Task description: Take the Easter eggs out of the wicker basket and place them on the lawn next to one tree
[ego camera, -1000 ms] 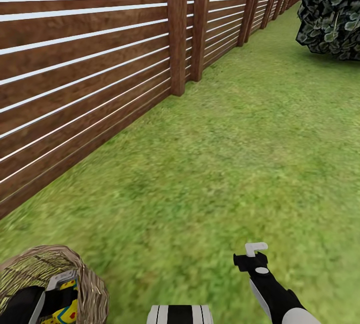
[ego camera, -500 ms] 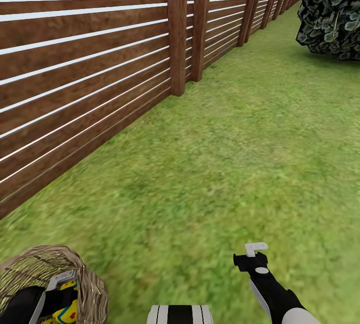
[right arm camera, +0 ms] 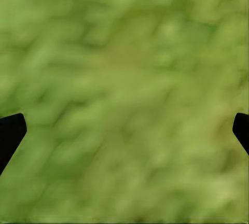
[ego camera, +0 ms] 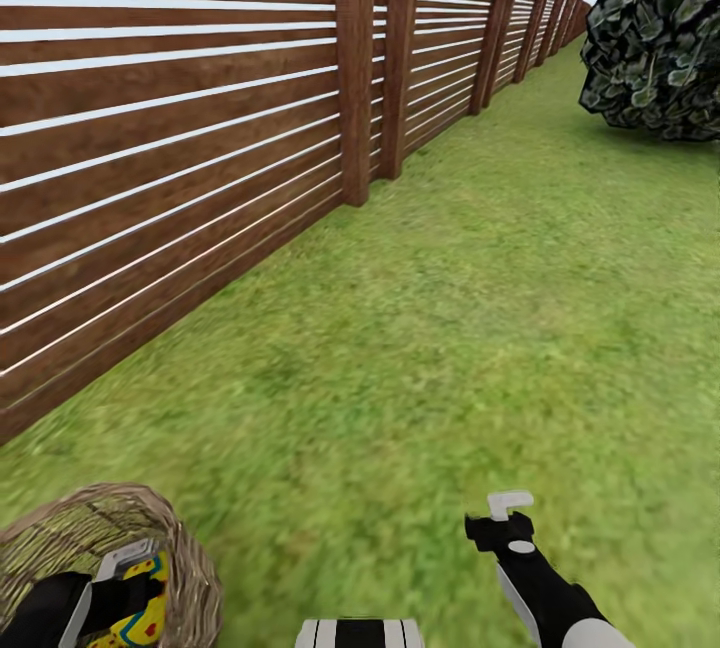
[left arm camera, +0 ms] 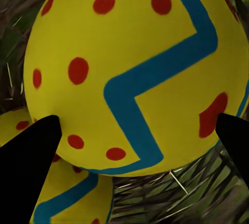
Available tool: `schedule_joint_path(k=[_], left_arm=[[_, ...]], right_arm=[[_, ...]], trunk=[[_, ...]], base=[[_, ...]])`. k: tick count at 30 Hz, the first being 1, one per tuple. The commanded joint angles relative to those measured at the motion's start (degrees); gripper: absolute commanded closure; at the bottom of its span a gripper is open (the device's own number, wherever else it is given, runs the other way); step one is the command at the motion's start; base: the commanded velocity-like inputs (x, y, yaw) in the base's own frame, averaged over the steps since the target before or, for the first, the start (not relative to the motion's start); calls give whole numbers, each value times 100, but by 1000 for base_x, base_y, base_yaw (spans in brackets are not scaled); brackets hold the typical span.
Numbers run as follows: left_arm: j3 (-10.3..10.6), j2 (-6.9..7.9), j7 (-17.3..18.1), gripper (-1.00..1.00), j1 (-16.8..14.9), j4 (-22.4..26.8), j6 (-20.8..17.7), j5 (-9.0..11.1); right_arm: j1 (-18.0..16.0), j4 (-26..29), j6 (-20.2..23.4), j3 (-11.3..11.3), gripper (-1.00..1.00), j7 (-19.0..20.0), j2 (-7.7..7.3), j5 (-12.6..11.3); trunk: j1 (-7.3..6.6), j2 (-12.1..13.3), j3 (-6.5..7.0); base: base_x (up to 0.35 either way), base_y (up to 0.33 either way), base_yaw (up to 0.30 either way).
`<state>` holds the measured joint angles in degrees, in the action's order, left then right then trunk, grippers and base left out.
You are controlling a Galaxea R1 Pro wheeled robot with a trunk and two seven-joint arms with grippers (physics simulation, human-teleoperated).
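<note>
Easter eggs point(left arm camera: 129, 73) sit inside the wicker basket point(ego camera: 60, 528); none lie out on the lawn point(ego camera: 450, 328). Left gripper point(left arm camera: 135, 130) straddles the top egg, contact unclear; right gripper point(right arm camera: 124, 130) hangs wide and empty.

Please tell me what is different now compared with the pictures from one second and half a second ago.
The head camera tilted up a little: fence and bush shifted together. In the basket, the Easter egg at the left gripper seems slightly higher. The right gripper hangs open over the lawn as before.

Easter egg point(left arm camera: 132, 73) filling the gap between the left fingers point(left arm camera: 28, 162), wicker basket point(left arm camera: 207, 182) weave close behind, second egg point(left arm camera: 62, 198) beside one finger, open lawn point(right arm camera: 124, 94) between the spread right fingers point(right arm camera: 10, 133)
</note>
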<state>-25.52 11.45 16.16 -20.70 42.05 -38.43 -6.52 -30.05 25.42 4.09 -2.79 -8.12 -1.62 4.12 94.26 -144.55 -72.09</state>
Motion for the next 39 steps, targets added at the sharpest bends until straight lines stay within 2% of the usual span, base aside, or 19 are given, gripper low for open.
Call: schedule_joint_path(k=[1,7,11,13,17,21,31,39], left_arm=[[-23,-3,54,100,-4,5,-22,-79],[-23,-7,54,100,-3,5,-24,-78],[-24,-11,54,100,-4,5,-24,89],[-23,-11,54,100,-5,5,-24,111],[-23,-11,54,100,-5,4,-18,116],[-23,-20,54,100,-3,-3,-15,116],[-23,-54,54,100,-4,-12,-14,116],[-23,-128,54,100,-4,-4,2,116]], right_arm=[[-1,-8,44,-29,-100,-32,1,43],[-1,-20,47,-29,-100,-32,5,45],[-1,-40,44,-29,-100,-25,12,45],[-1,-77,40,-90,-100,-27,59,45],[-1,-115,39,-210,-100,-31,83,39],[-1,-111,39,-214,-100,-31,83,39],[-1,-112,39,-214,-100,-32,83,39],[-1,-123,39,-222,-100,-32,92,39]], trunk=[[-6,0,19],[-21,8,152],[-32,13,240],[-37,16,284],[-42,19,329],[-52,24,417],[-78,37,639],[-99,48,816]], base=[[-213,0,0],[-191,5,0],[-274,43,0],[-48,4,0],[-5,0,0],[-49,13,0],[-292,123,0],[-14,7,0]])
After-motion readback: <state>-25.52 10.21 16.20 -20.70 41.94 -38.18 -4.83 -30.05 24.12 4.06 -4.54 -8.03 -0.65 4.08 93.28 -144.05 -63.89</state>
